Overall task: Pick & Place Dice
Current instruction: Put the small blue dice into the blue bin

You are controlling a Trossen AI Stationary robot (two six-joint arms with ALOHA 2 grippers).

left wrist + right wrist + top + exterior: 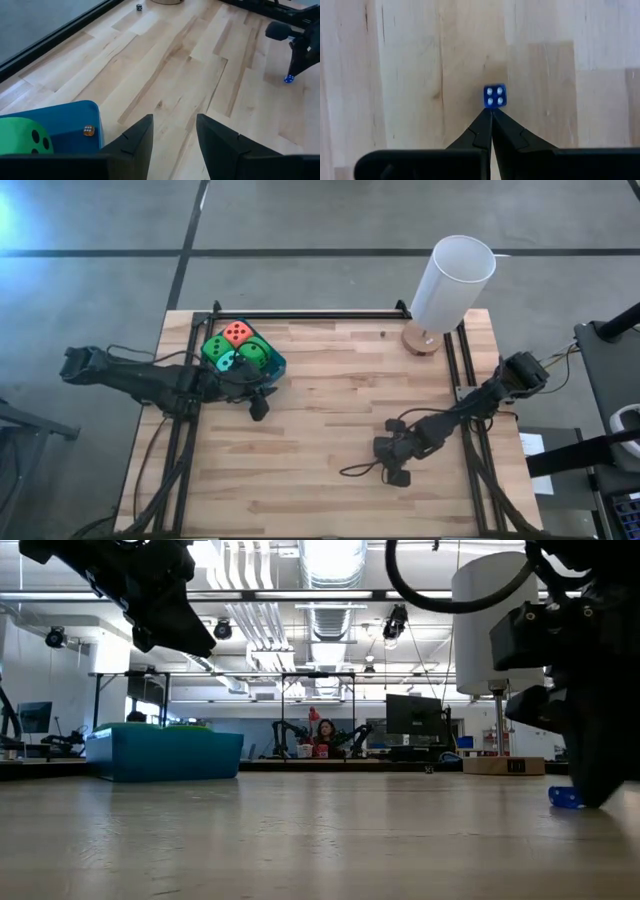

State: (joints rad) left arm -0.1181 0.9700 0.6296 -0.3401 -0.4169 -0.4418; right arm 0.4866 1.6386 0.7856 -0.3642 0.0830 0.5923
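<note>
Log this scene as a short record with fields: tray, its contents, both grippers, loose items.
tray: blue plastic tray, left side of the wooden table
tray contents: orange-red soft die; bright green soft die; second bright green soft die; teal soft die
left gripper: open, empty, beside the tray
right gripper: shut, holding nothing, tips at a small translucent blue die lying on the table
other: white cylindrical lamp, right side

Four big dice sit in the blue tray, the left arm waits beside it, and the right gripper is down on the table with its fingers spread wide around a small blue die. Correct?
Not quite. In the right wrist view the right gripper's fingers are pressed together, tips meeting just short of the small blue die, not around it. The rest holds: dice in the blue tray, left gripper beside it.
</note>
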